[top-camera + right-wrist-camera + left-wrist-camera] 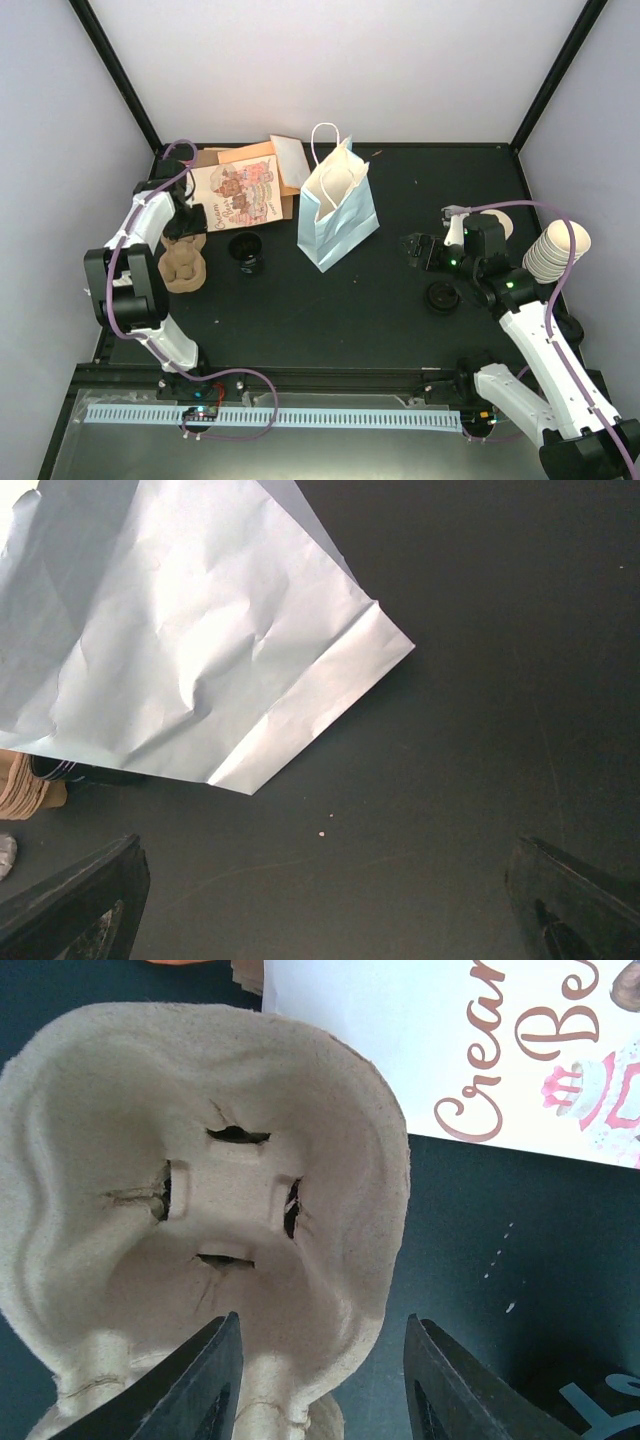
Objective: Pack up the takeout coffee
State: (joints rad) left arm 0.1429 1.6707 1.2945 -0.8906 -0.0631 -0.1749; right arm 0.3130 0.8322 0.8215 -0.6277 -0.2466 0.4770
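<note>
Reviewing the counter (330, 320), we find the black lid just nearward of the right gripper (416, 250), spread wide; left gripper (322, 1370), half-spread, straddles the carrier (200, 1160).

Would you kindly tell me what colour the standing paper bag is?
The paper bag is pale blue; top external view.

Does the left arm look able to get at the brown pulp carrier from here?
Probably yes: the left hand hangs right over the carrier, its open fingers set about the rim, one outside it, with nothing else in between.
</note>
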